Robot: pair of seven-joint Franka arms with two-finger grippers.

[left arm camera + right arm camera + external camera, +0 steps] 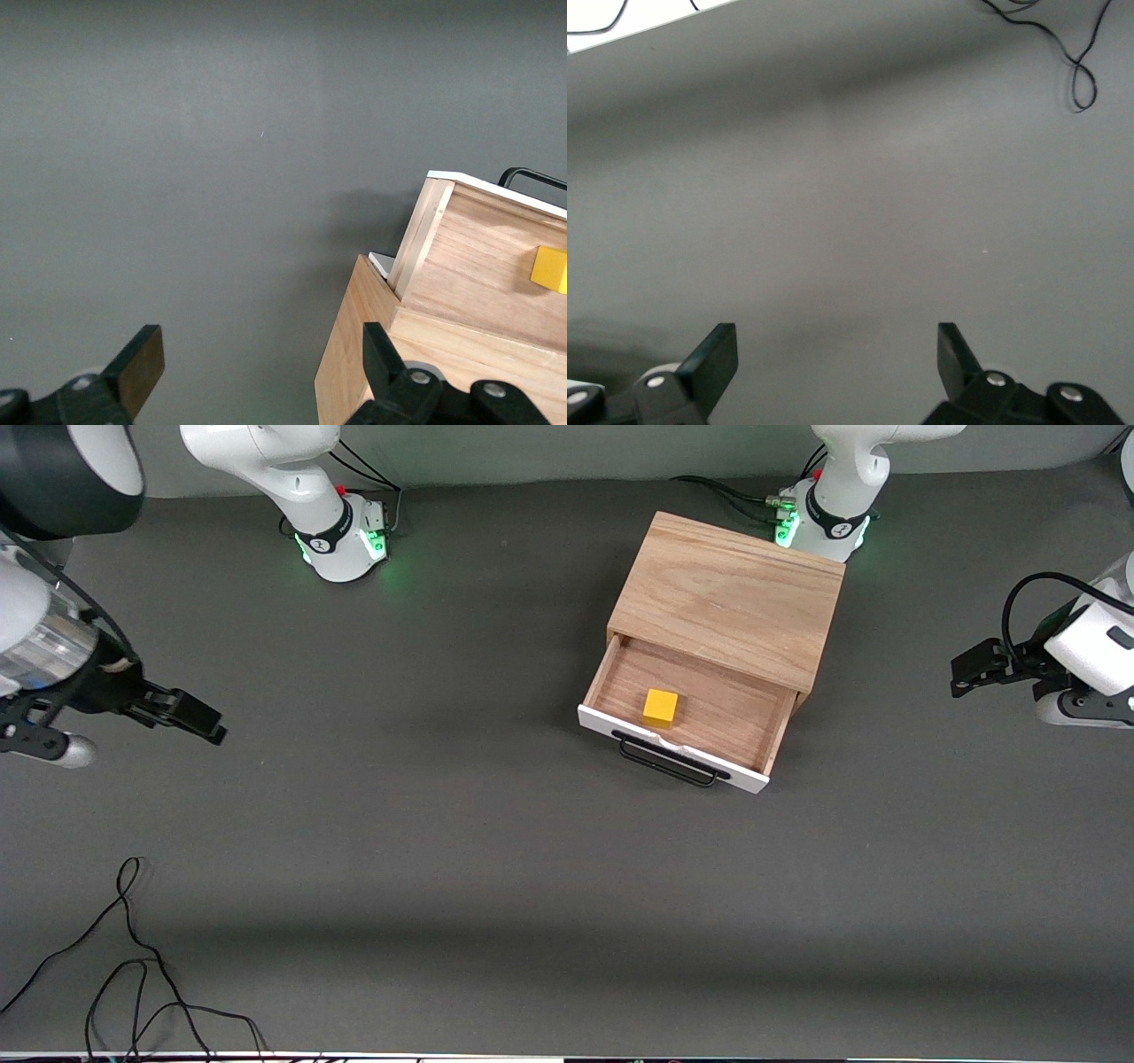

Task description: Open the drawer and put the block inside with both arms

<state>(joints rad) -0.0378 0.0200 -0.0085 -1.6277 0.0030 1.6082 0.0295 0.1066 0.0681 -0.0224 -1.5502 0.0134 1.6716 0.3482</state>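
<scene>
L gripper [966, 671] hangs over bare table at the L arm's end, jaws apart, nothing between them; L wrist view shows both fingers [142, 365] spread wide w/ grey mat and a corner of the cabinet in the gap. R gripper [199, 720] hangs over table at the R arm's end, fingers [713, 359] also wide apart and empty. L arm looks parked, R arm is moving, both well clear of the work.

Outward from there: cabinet [731, 598] sits toward the L arm's end, just in front of the L base. Drawer [687, 713] is pulled out toward the front cam, angled to about 7 o'clock off the cabinet. Block [660, 708] lies flat on the drawer floor, near the white front panel, at roughly 7 o'clock from drawer centre. Black handle [669, 763] sticks out nearest the cam.

By my read the task is done: drawer open, block in.

Risks from here:
- If anyone shuts the drawer, a fast shove could slide the block; it's loose.
- L arm is the closer one; a sweep at low height back toward centre could clip the cabinet corner or the drawer side and skew it.
- Loose cable [133, 957] on the mat nearest the cam at the R arm's end could snag the R gripper on a low pass.

Pose: both wrists tipped down toward the mat, fingers aimed almost straight down.
</scene>
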